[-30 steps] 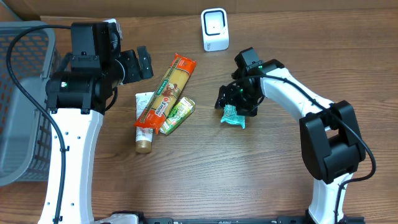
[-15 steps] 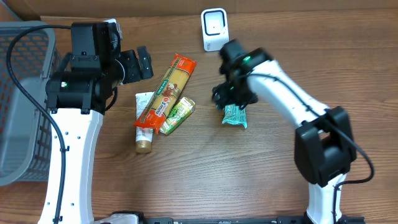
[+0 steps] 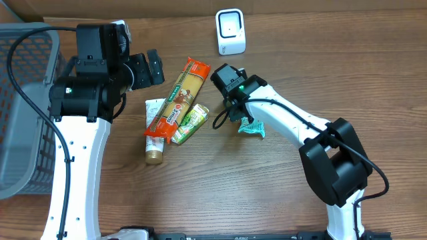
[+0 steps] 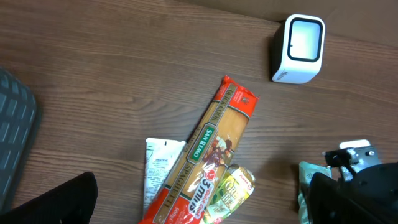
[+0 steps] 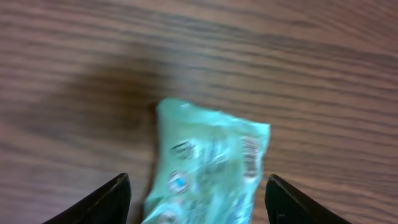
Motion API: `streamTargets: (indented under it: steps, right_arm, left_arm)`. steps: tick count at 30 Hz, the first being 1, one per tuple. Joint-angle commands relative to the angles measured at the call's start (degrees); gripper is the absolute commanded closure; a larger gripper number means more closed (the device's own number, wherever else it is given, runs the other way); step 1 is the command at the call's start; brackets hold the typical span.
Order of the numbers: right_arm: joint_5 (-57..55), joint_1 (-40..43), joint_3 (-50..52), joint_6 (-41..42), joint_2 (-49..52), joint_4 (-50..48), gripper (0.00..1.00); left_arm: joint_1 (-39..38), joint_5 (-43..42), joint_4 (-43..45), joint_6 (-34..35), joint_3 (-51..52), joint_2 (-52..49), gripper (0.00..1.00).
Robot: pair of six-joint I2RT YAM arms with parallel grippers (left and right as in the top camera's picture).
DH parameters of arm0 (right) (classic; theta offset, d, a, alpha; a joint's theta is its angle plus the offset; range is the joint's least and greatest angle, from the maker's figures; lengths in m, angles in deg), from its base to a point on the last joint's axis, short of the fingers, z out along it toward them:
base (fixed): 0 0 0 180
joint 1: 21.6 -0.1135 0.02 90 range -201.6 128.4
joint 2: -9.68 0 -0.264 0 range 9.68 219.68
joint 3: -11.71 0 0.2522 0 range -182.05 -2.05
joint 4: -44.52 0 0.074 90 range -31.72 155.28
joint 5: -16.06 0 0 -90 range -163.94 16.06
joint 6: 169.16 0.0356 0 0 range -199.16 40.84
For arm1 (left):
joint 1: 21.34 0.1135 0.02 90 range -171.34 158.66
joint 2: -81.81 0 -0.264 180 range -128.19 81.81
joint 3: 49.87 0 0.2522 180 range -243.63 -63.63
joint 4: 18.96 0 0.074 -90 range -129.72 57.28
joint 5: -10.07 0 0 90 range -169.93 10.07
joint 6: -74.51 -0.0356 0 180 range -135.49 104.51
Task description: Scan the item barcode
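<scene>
Your right gripper hangs over the green packet mid-bench, fingers apart on either side and not yet touching. If you close off-centre, the slick wrapper may squirt out or crumple. The left gripper sits wide open. The bench is wood-grain, with the scanner at its far edge.

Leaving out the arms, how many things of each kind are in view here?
packets: 3 (spaghetti pack, green-yellow pouch, teal packet)
white tube: 1
scanner: 1
basket: 1
total: 6
</scene>
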Motion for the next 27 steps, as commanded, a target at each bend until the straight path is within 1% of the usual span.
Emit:
streamTargets:
  steps: [1, 7, 11, 17, 21, 27]
  right_arm:
    - [-3.10, 0.70, 0.79, 1.09, 0.17, -0.83, 0.30]
    - [-0.74, 0.46, 0.79, 0.31, 0.22, -0.90, 0.32]
    - [-0.79, 0.37, 0.81, 0.28, 0.76, -1.31, 0.37]
    - [-0.76, 0.37, 0.81, 0.17, 3.02, -1.09, 0.40]
    - [0.11, 0.37, 0.81, -2.40, 4.52, -0.81, 0.41]
    - [0.00, 0.42, 0.81, -2.51, 5.01, -0.63, 0.52]
  left_arm:
    - [-0.02, 0.74, 0.07, 0.74, -0.50, -0.02, 0.01]
    - [-0.02, 0.74, 0.07, 0.74, -0.50, -0.02, 0.00]
    - [-0.02, 0.76, 0.07, 0.74, -0.50, -0.02, 0.00]
    - [-0.02, 0.74, 0.07, 0.74, -0.50, -0.02, 0.00]
    - [-0.02, 0.74, 0.07, 0.74, -0.50, -0.02, 0.00]
    - [-0.02, 0.74, 0.07, 0.74, -0.50, -0.02, 0.01]
